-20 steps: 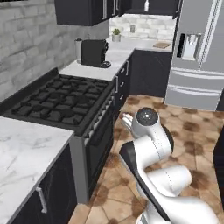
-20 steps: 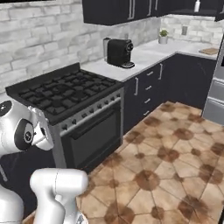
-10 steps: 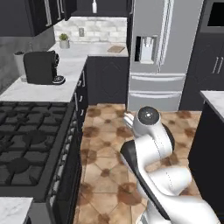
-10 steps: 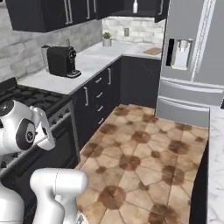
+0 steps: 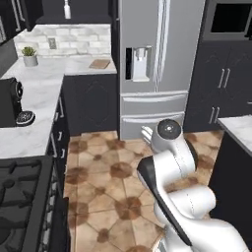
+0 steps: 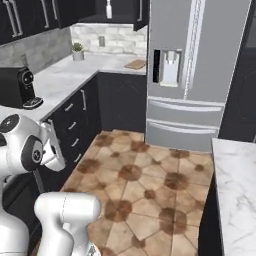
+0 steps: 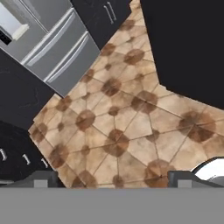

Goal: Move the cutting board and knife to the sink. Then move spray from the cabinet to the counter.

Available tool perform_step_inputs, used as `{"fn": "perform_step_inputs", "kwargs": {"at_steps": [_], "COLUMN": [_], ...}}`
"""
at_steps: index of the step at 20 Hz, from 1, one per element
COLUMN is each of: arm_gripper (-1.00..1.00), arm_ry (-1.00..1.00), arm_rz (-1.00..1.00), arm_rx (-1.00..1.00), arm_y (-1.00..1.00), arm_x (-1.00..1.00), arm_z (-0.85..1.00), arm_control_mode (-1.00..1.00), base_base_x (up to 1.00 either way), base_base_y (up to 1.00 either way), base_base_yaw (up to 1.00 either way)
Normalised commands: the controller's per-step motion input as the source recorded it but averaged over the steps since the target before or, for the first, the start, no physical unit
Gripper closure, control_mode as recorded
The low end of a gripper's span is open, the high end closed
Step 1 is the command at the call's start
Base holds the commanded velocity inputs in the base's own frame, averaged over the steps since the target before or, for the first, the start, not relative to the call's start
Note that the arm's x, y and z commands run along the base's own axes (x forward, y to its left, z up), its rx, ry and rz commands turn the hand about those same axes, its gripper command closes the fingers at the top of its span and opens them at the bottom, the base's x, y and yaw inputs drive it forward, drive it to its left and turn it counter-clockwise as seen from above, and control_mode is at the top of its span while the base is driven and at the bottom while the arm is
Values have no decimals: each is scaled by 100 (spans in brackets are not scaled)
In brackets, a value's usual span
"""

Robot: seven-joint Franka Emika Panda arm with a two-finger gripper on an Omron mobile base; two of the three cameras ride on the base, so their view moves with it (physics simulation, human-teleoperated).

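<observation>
Base has swung right off the stove toward the fridge (image 5: 155, 59), bringing the cutting board (image 5: 100, 64) on the far counter (image 5: 54, 81) closer, spray (image 6: 108, 9) in the cabinet (image 6: 125, 11) above; gripper (image 7: 111, 177) empty, fingers spread.

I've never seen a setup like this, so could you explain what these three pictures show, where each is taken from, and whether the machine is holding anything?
It is a rendered kitchen with a white robot arm on a driving base. Two pictures come from cameras behind the arm, left and right. The third looks along the hand down at the tiled floor; its open tips hold nothing. On the far counter lie a cutting board and a small plant; nearer stands a black coffee machine. A white spray stands in the cabinet beside the steel fridge.
</observation>
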Motion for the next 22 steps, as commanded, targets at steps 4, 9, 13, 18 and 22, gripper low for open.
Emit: {"fn": "perform_step_inputs", "kwargs": {"at_steps": [4, 9, 13, 18, 22], "arm_gripper": [-100, -100, -100, -100, -100], "arm_ry": [0, 0, 0, 0, 0], "arm_rz": [0, 0, 0, 0, 0], "arm_rx": [0, 0, 0, 0, 0], "arm_y": [0, 0, 0, 0, 0], "arm_x": [0, 0, 0, 0, 0], "arm_z": [0, 0, 0, 0, 0], "arm_control_mode": [100, 100, 100, 100, 100], "base_base_x": [100, 100, 100, 100, 100], "base_base_y": [51, 75, 68, 65, 6], "base_base_yaw": [-20, -23, -21, -20, -13]}}
